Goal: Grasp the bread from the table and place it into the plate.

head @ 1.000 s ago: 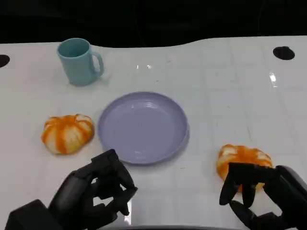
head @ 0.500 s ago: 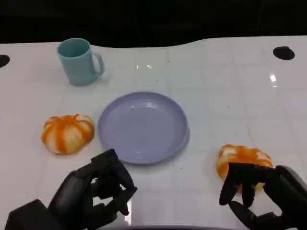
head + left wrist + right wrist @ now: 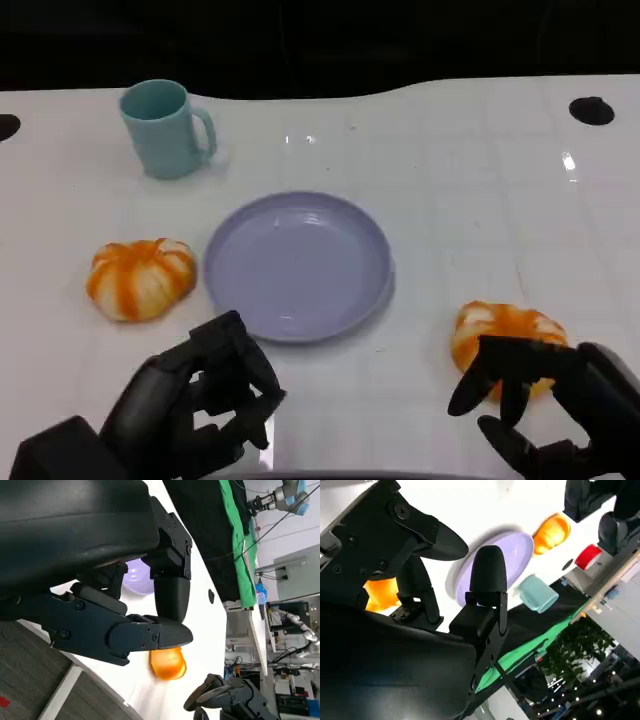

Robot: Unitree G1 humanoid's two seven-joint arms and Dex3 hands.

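Two orange-and-white bread rolls lie on the white table. One bread roll (image 3: 140,278) is left of the purple plate (image 3: 298,262). The other bread roll (image 3: 503,330) is to the plate's lower right. My right hand (image 3: 545,400) hovers at this roll's near side with its fingers spread, holding nothing. The right wrist view shows that roll (image 3: 382,592) partly hidden behind the fingers. My left hand (image 3: 200,400) hangs near the table's front edge, below the plate, fingers loosely bent and empty. The plate has nothing on it.
A teal mug (image 3: 167,128) stands at the back left, behind the plate. Black holes mark the table at the far right (image 3: 591,110) and far left edge. In the left wrist view, the right-hand roll (image 3: 167,664) lies next to my right hand (image 3: 225,700).
My right hand's fingers have spread a little wider beside the right roll. The left hand, the rolls, the plate and the mug have not moved.
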